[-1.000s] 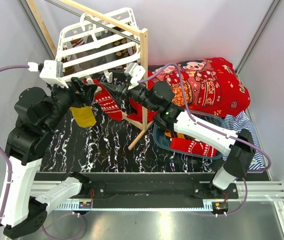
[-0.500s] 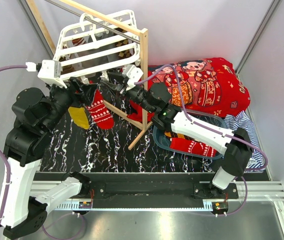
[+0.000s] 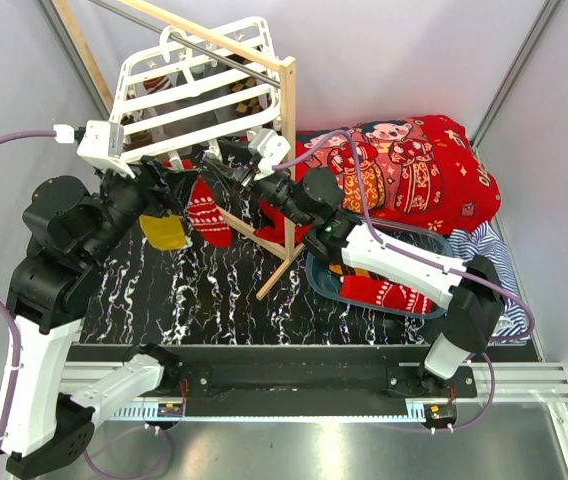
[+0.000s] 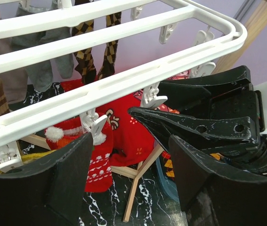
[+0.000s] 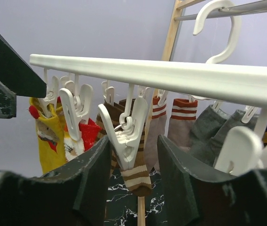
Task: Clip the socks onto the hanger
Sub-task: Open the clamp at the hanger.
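Note:
The white hanger (image 3: pixel 199 85) hangs by its hook (image 5: pixel 218 28) from a rod. Several socks hang from its clips: a red sock with white marks (image 3: pixel 209 205) (image 4: pixel 93 160), a mustard yellow sock (image 3: pixel 164 232) (image 5: pixel 49 136), argyle socks (image 4: pixel 96 52) and grey ones (image 5: pixel 208 136). My left gripper (image 3: pixel 164 178) (image 4: pixel 129 183) is open and empty under the hanger's near bar. My right gripper (image 3: pixel 222 165) (image 5: pixel 133 165) is open, its fingers on either side of an empty white clip (image 5: pixel 126 127), with a brown-and-cream striped sock (image 5: pixel 136 176) behind it.
A bare-wood rack (image 3: pixel 286 150) stands right of the hanger, with a leg (image 4: pixel 138 188) on the black marbled table (image 3: pixel 214 300). A big red cartoon blanket (image 3: pixel 404 160), a blue basin (image 3: pixel 322 275) and a blue-white striped cloth (image 3: pixel 484 245) lie at the right.
The red and yellow socks have swung under the hanger. My right gripper has hardly moved. The left arm has hardly moved.

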Tool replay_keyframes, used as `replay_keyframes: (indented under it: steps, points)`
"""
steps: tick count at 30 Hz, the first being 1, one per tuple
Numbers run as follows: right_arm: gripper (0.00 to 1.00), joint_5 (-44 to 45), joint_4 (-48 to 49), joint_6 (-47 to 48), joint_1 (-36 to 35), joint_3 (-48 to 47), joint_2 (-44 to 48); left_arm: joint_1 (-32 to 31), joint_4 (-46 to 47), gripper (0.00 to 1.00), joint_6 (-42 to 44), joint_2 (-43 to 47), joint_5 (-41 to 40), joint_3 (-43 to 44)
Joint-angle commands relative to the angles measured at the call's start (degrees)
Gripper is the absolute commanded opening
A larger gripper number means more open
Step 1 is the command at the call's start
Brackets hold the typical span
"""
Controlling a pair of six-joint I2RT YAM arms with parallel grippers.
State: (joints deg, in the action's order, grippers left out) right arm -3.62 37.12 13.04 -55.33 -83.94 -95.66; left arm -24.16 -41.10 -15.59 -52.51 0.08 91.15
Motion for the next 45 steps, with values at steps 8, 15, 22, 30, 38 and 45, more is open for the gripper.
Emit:
replay_keyframes:
  steps: [8, 15, 22, 30, 38, 45]
  points:
    - [0.66, 10.2, 9.4, 3.0, -3.3, 2.6, -0.8, 0.0, 2.4, 0.7, -1.7, 0.1, 3.4, 2.1]
    - [0.66, 22.0, 15.1, 6.2, -4.7, 2.6, -2.7, 0.0, 2.5, 0.7, -1.6, 0.6, 2.8, 1.8]
    - [0.63, 23.8, 16.5, 7.7, -5.0, 1.6, -3.9, 0.0, 2.5, 0.7, -1.5, 0.8, 2.6, 1.9]
    - [0.63, 26.7, 19.6, 12.7, -6.4, 0.8, -5.2, 0.0, 2.9, 0.7, -2.5, 0.6, 3.7, 1.9]
    - [0.65, 29.8, 21.8, 17.5, -7.7, -0.7, -6.5, 0.0, 3.0, 0.7, -2.8, 0.0, 3.7, 1.0]
    - [0.62, 32.1, 22.8, 19.3, -7.9, -1.7, -6.8, 0.0, 3.0, 0.7, -2.6, 0.0, 3.1, 0.8]
